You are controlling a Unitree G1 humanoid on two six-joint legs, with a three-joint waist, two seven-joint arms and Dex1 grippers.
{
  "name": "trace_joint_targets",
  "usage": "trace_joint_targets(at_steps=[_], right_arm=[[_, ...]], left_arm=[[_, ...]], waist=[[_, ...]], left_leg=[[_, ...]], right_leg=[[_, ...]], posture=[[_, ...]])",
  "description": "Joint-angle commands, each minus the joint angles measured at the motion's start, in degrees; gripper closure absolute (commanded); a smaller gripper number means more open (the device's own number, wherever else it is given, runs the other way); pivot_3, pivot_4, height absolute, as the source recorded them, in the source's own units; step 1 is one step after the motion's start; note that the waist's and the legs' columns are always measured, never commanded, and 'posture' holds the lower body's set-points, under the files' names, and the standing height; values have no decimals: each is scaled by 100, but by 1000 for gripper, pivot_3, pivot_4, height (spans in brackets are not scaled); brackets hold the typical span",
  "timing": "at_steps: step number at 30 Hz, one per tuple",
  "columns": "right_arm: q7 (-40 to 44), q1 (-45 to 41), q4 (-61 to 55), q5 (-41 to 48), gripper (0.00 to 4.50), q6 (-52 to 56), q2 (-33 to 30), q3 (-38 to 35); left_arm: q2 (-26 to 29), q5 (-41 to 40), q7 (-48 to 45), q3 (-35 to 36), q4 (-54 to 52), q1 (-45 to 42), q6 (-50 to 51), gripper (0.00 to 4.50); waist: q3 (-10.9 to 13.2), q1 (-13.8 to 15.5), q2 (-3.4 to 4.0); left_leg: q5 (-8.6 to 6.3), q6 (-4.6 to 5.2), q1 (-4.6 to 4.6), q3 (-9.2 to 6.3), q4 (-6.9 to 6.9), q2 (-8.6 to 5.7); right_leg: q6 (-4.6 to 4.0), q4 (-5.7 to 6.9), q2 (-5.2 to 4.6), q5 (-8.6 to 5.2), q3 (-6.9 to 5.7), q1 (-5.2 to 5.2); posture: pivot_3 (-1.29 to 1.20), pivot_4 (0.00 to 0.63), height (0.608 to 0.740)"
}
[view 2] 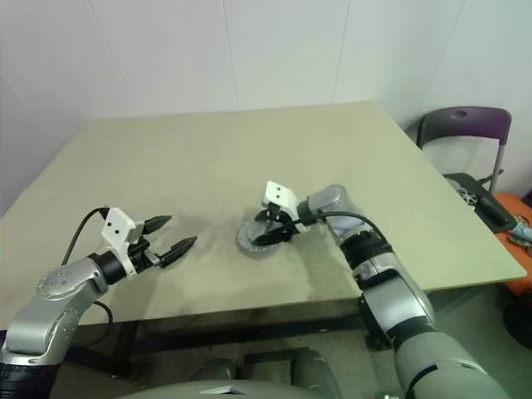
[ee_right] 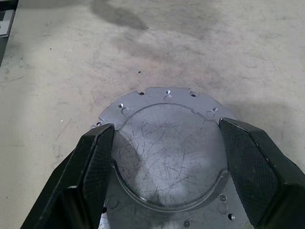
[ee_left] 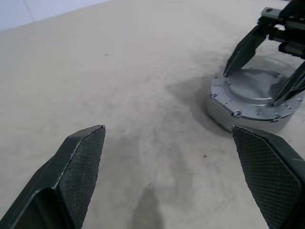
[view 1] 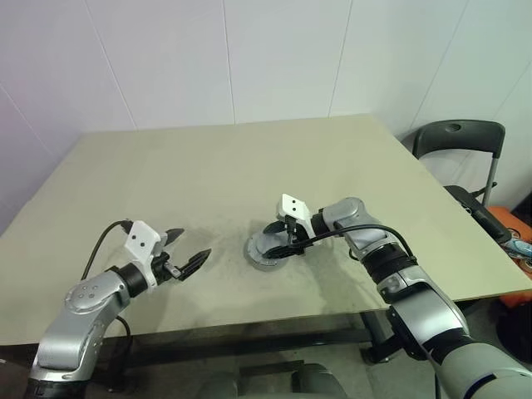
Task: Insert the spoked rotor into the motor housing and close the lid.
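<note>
Lid (ee_right: pixel 167 157) flat, grey, scratched (notched, screw-holed rim).

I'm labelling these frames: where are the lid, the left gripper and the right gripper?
lid (ee_right: pixel 167 152): right wrist view, on its scratched flat top.
left gripper (view 1: pixel 188 249): left eye view, midway between its fingertips.
right gripper (view 1: pixel 290 238): left eye view, midway between its fingertips, over the lid.

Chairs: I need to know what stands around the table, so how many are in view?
1. A dark folding chair stands beside the table at its far corner on the robot's right. Others may be hidden beyond the frame.
</note>
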Motion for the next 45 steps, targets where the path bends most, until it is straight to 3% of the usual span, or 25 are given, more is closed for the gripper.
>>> trace_joint_targets(at_steps=[1,17,45], right_arm=[[-6,-3,114,-88,1330,80,49,66],[132,-148,-167,241,1330,726,154,-241],[77,-374,-85,333,1330,545,124,-333]], left_arm=[[9,-20,2,-58,-221,-166,46,0],[25,-8,9,-102,-194,-276,69,0],[208,-69,-151,199,-105,-227,85,0]], waist=[[0,-1,0],[0,-12,0],[8,-3,9]], left_leg=[[0,0,0,0,0,0],[0,0,1,0,-7,3],[0,0,-35,-1,-15,1]], right_leg=[[1,0,0,0,0,0],[1,0,3,-2,1,-4],[0,-10,-1,-1,0,-40]], posture=[[0,0,740],[0,0,740],[0,0,740]])
